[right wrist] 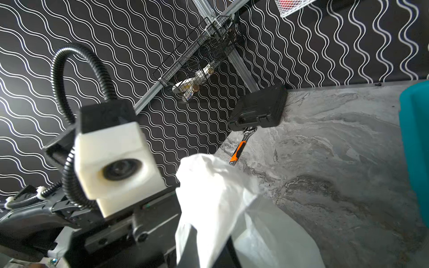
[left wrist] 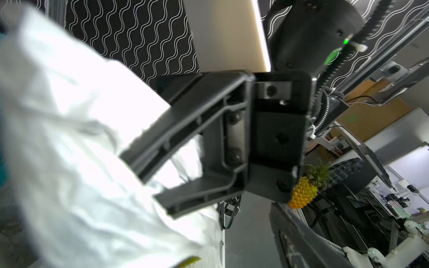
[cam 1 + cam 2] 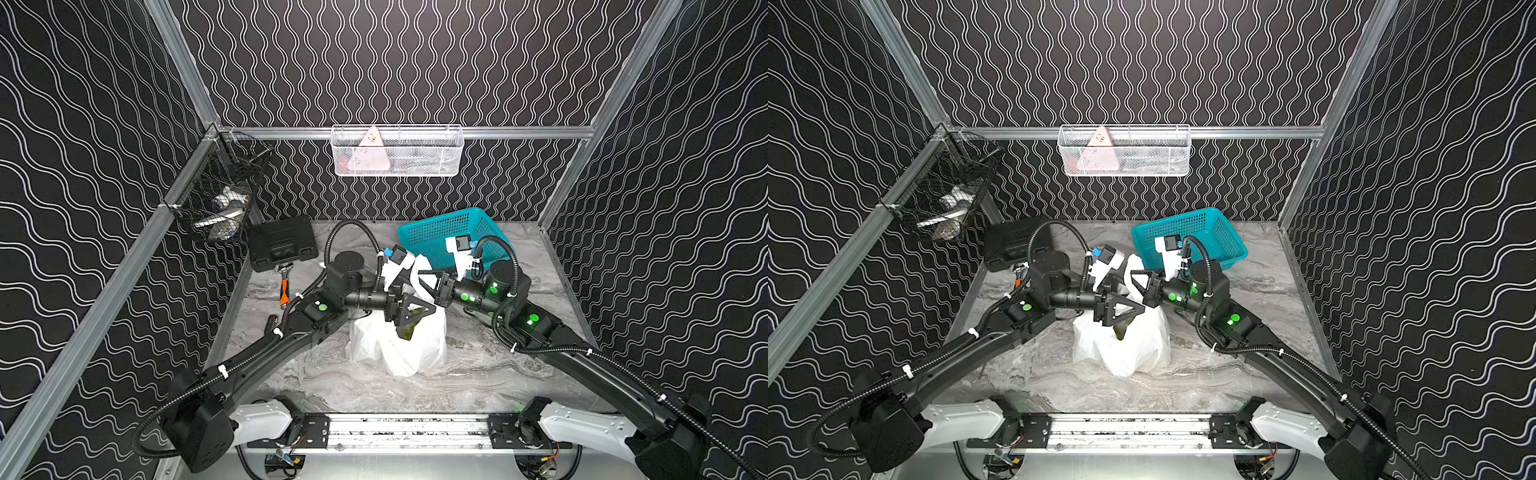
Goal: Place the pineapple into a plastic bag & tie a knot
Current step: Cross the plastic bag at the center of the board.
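The plastic bag (image 3: 395,353) stands directly beneath the left gripper (image 3: 419,322), whose jaws stand apart over its mouth, with green pineapple (image 3: 409,332) leaves showing just under them. Just beyond, the right gripper (image 3: 424,275) is clamped on the bag's raised handle, and the teal basket (image 3: 436,232) sits behind it

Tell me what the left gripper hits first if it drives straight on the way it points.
The plastic bag: its white film lies right ahead of the open fingers of the left gripper, though depth is unclear.
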Robot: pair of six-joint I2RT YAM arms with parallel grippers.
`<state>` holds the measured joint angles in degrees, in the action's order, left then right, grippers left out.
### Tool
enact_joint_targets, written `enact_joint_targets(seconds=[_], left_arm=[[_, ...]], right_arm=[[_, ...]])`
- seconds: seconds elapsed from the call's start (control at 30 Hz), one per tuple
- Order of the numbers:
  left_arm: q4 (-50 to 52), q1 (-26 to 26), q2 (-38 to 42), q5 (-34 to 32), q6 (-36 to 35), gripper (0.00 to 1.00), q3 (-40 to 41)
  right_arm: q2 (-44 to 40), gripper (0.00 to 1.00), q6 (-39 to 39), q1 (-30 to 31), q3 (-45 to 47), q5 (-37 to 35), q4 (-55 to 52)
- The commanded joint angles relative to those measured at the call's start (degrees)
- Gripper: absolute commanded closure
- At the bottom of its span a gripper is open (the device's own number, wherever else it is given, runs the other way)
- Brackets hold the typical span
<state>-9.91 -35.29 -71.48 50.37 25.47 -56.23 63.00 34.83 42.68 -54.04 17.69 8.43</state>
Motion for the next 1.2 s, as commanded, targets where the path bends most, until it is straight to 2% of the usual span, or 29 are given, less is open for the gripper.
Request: enact_joint_targets(seconds=[0.0, 0.13, 0.17, 0.3, 0.43, 0.47, 0.57, 0.63, 0.7, 0.77, 0.87, 0.97, 1.03, 1.17], left_arm=[[-4.8, -1.5, -0.8, -1.2, 1.3, 0.14, -0.4], [-3.2, -4.0, -2.4, -2.8, -0.1, 0.20, -2.0], [-3.7, -4.3, -2.8, -2.8, 0.2, 0.26, -2.2], [-2.1, -4.7, -3.5, -3.2, -0.3, 0.71, -2.8], [0.2, -4.6, -2.2, -4.0, -1.6, 0.94, -2.4], [0.2, -4.7, -2.0, -4.0, -1.5, 0.99, -2.2], [1.1, -4.7, -1.6, -3.6, -1.8, 1.00, -2.2], [2.8, -4.6, -1.1, -4.5, -2.7, 1.00, -2.3], [4.8, -4.6, -0.6, -5.4, -4.1, 1.00, -2.4], [5.8, -4.6, 0.1, -6.2, -4.6, 1.00, -2.3], [6.1, -4.6, 0.7, -6.8, -4.7, 1.00, -2.4], [8.8, -4.6, 1.2, -10.8, -5.2, 1.00, -3.0], [10.6, -4.6, 1.2, -13.3, -5.8, 1.00, -3.7], [10.1, -4.5, 1.0, -14.5, -5.3, 1.00, -3.9]], right_arm=[[0.0, 1.00, 8.3, 0.8, -0.1, -3.9, 0.5], [1.0, 1.00, 11.5, 2.7, -0.9, -6.7, -0.6], [1.2, 1.00, 12.0, 3.4, -1.2, -7.8, -1.5], [1.2, 1.00, 13.7, 3.7, -1.9, -8.7, -2.6], [0.0, 1.00, 12.8, 3.7, -3.3, -10.6, -6.1], [-0.5, 0.97, 12.5, 3.6, -3.4, -10.9, -6.6], [-2.8, 0.63, 9.1, 3.4, -4.0, -12.4, -8.8], [-3.9, 0.45, 6.2, 1.7, -6.2, -10.6, -13.7], [-4.5, 0.35, 4.3, -2.7, -9.1, -5.2, -20.3], [-5.6, 0.28, 3.2, -9.9, -9.4, 2.5, -25.2], [-8.7, 0.20, 4.6, -20.5, -4.2, 16.3, -24.2], [-10.3, 0.18, 14.3, -28.6, 3.9, 33.6, -12.0], [-10.1, 0.20, 22.8, -29.6, 9.9, 41.0, 3.3], [-6.8, 0.17, 40.6, -28.7, 16.6, 46.8, 33.9]])
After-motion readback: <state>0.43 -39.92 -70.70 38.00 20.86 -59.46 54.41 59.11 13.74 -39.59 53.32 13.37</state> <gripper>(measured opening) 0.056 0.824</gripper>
